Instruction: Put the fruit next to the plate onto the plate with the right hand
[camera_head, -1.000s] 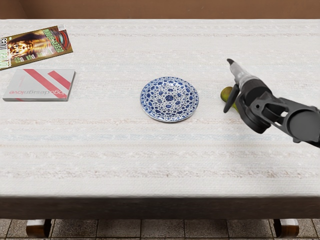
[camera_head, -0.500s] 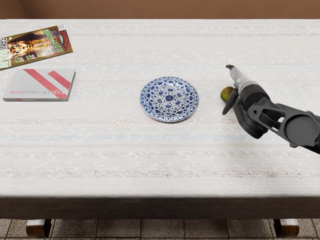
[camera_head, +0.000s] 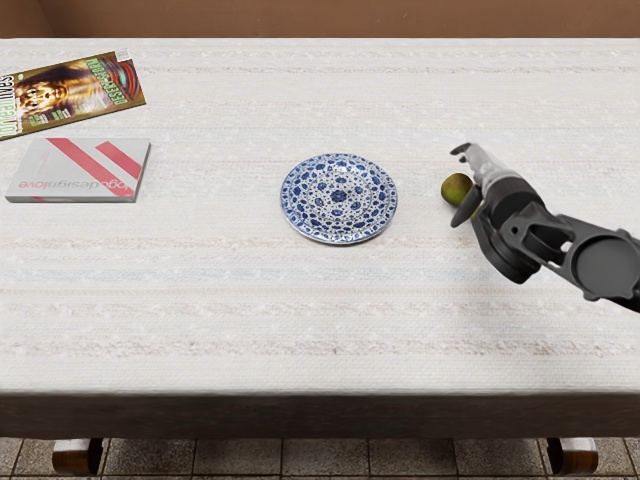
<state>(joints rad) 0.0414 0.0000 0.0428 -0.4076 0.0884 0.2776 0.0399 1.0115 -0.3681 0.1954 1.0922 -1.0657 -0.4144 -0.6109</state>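
Right hand (camera_head: 493, 192) enters from the right edge and sits just right of the fruit (camera_head: 455, 186). Fingers (camera_head: 477, 157) spread: one reaches past the fruit's far side, the dark thumb curves at its near side. Cannot tell whether they touch it. Fruit, yellow-green, rests on the desk (camera_head: 300, 300), right of the plate (camera_head: 338, 198) and apart from it. Magazine (camera_head: 70, 92) and book (camera_head: 80, 170) lie far left.

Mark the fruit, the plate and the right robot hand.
fruit (camera_head: 455, 186): head view, its exposed left side.
plate (camera_head: 339, 197): head view, bare patterned centre.
right robot hand (camera_head: 487, 185): head view, middle of the hand.
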